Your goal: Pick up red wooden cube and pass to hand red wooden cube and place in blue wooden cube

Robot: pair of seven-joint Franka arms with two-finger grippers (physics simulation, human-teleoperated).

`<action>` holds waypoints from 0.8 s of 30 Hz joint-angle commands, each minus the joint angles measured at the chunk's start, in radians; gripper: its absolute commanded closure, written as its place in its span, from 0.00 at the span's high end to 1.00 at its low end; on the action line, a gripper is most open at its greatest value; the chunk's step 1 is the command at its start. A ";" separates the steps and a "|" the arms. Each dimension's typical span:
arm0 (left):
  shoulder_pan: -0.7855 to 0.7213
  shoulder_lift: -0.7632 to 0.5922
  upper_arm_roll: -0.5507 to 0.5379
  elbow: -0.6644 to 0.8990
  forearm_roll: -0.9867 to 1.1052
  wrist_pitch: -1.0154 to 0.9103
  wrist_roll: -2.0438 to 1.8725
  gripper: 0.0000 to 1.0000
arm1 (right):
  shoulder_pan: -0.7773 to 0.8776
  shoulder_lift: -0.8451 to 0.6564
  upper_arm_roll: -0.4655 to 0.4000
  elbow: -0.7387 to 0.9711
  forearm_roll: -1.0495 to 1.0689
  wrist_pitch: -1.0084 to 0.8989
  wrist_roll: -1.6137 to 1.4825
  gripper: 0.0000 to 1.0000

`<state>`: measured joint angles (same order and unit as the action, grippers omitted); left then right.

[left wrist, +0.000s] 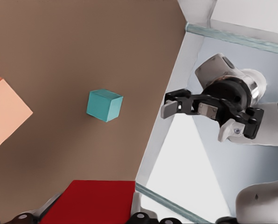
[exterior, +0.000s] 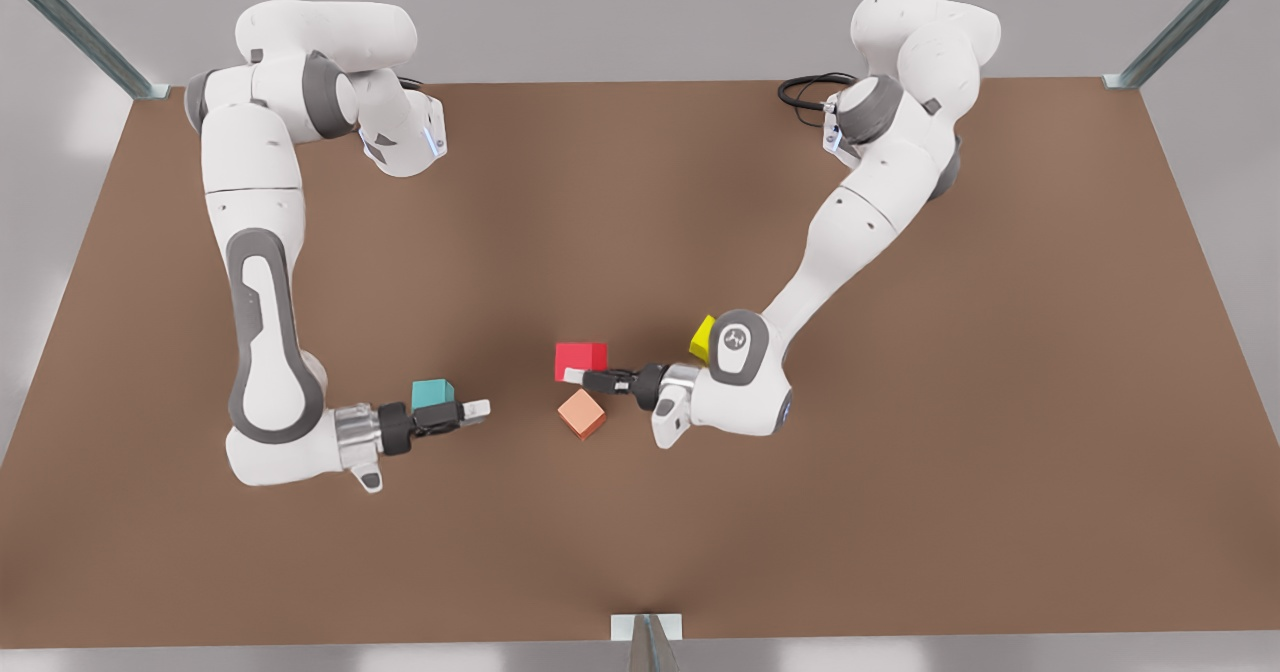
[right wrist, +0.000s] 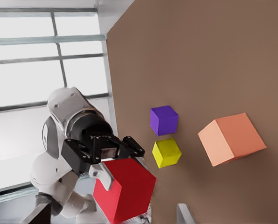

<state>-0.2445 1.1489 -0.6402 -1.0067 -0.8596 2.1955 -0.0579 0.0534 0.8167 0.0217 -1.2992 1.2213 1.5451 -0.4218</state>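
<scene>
Midair, red wooden cube (exterior: 581,359) in left gripper (exterior: 576,378).

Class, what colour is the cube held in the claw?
Bright red: the red wooden cube in the left claw, clearest in the right wrist view.

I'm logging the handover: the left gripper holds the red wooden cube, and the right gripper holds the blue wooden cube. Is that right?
Not quite. The right gripper holds nothing. In the left wrist view it is open, and the blue wooden cube lies on the table apart from it. The left gripper does hold the red wooden cube.
</scene>
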 commanded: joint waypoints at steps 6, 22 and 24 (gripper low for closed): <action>0.008 0.011 -0.006 0.008 -0.098 0.079 0.731 0.50 | -0.021 0.070 0.000 -0.009 0.110 -0.119 -1.276 1.00; 0.017 0.032 -0.024 0.013 -0.154 0.081 0.747 0.55 | 0.092 0.024 0.001 0.012 0.159 0.161 -1.671 1.00; 0.017 0.032 -0.024 0.013 -0.154 0.082 0.747 0.55 | 0.103 0.022 0.012 0.000 0.178 0.158 -1.672 1.00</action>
<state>-0.2270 1.1829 -0.6634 -0.9945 -0.9953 2.2871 0.4444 0.1528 0.8413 0.0296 -1.2969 1.3707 1.6690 -1.5554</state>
